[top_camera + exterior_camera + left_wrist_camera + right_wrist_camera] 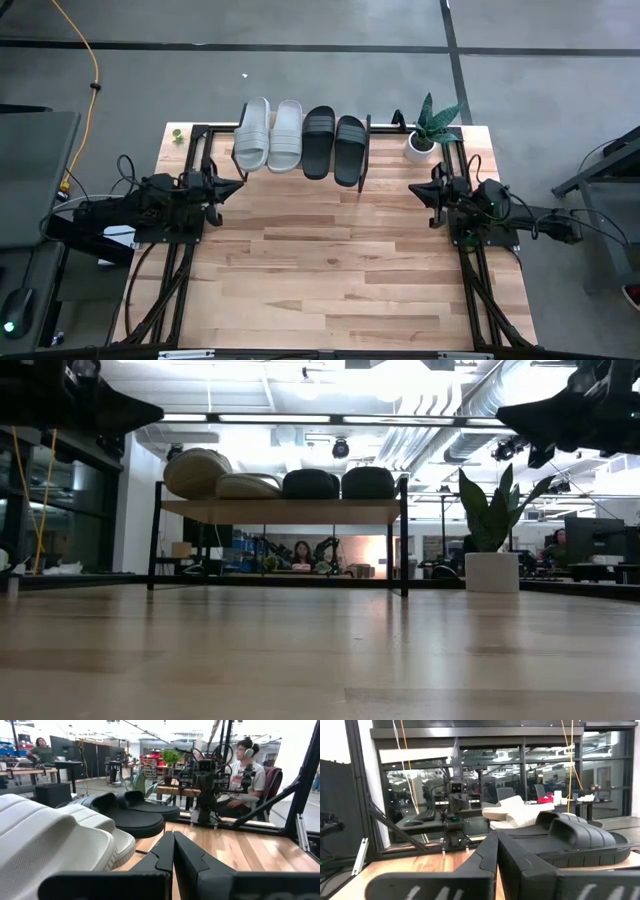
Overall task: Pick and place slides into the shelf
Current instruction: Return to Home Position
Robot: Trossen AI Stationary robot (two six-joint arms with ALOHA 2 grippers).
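Note:
Two light grey slides (268, 134) and two black slides (335, 146) lie side by side, soles down, on the shelf (282, 511) at the table's far edge. The shelf stands on thin dark legs. My left gripper (238, 186) is shut, raised over the table's left side, pointing level toward the right; the grey slides (55, 837) lie close beside it. My right gripper (414, 187) is shut, raised over the table's right side, pointing toward the left, with the black slides (580, 840) beside it. Neither gripper holds anything.
A potted plant in a white pot (425, 135) stands at the far right, next to the shelf. Bare wooden tabletop (330, 270) stretches from the shelf to the near edge. People sit at desks in the room beyond (245, 770).

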